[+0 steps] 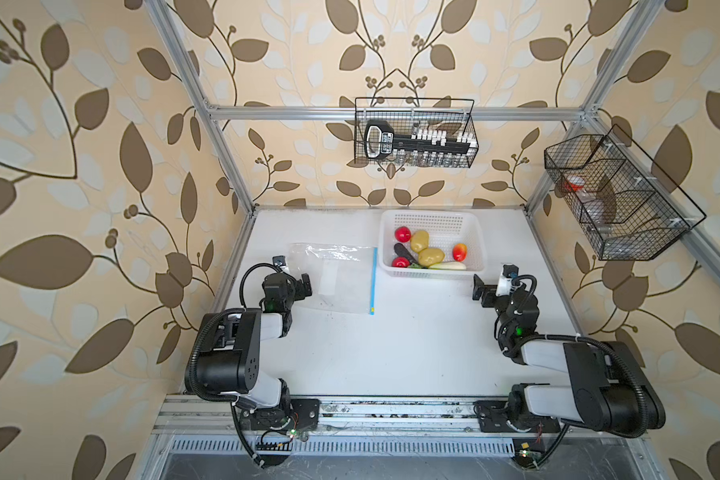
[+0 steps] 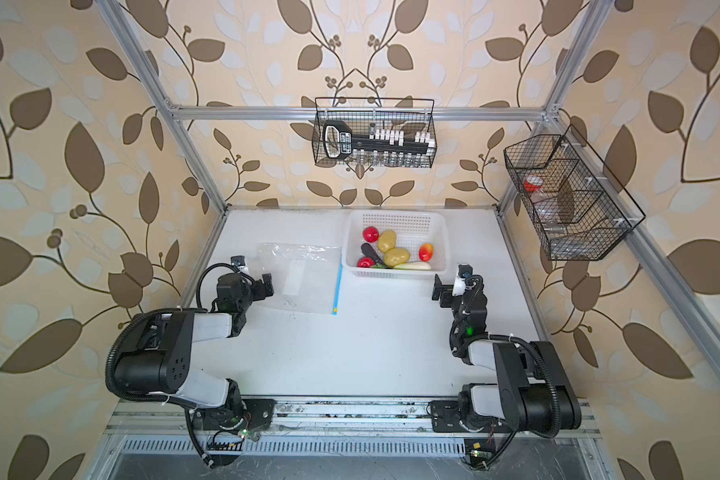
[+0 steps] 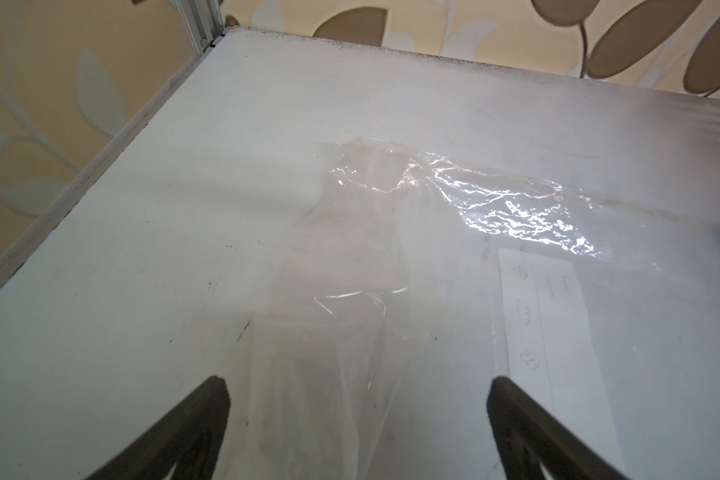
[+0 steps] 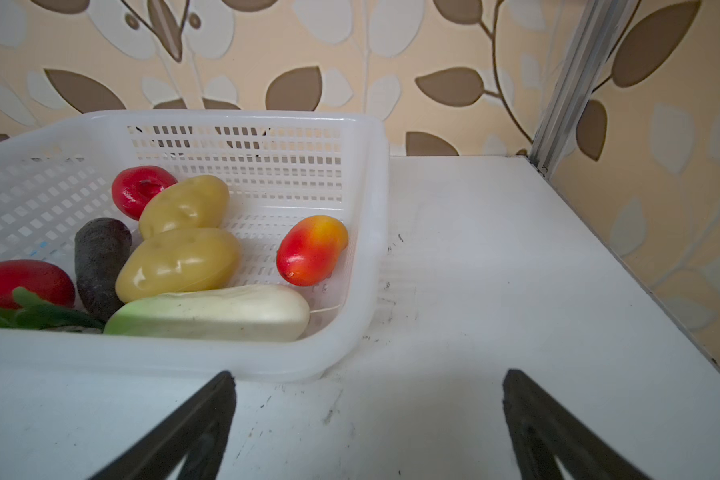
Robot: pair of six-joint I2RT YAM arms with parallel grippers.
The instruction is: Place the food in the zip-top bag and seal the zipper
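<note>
Zip-top bag (image 1: pixel 341 282) flat, food (image 1: pixel 431 256) in basket (image 1: pixel 433 222), both arms (image 1: pixel 246 332) folded low, jaws wide open, empty

Saw the clear bag (image 1: pixel 341 286) lying flat and empty on the table (image 1: pixel 391 353), blue zipper (image 1: pixel 374 278) along the edge beside the white basket (image 1: pixel 433 273). Found all the food (image 1: pixel 431 256) heaped in that basket: tomatoes (image 1: pixel 403 234), potatoes (image 1: pixel 420 240), red-yellow fruit (image 1: pixel 459 252), eggplant (image 1: pixel 405 253), radish (image 1: pixel 447 266).

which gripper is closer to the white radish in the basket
Right. The right gripper hangs just outside the basket, a short way from the white radish. The left gripper is over the left end of the zip-top bag, with most of the bag between it and the basket.
</note>
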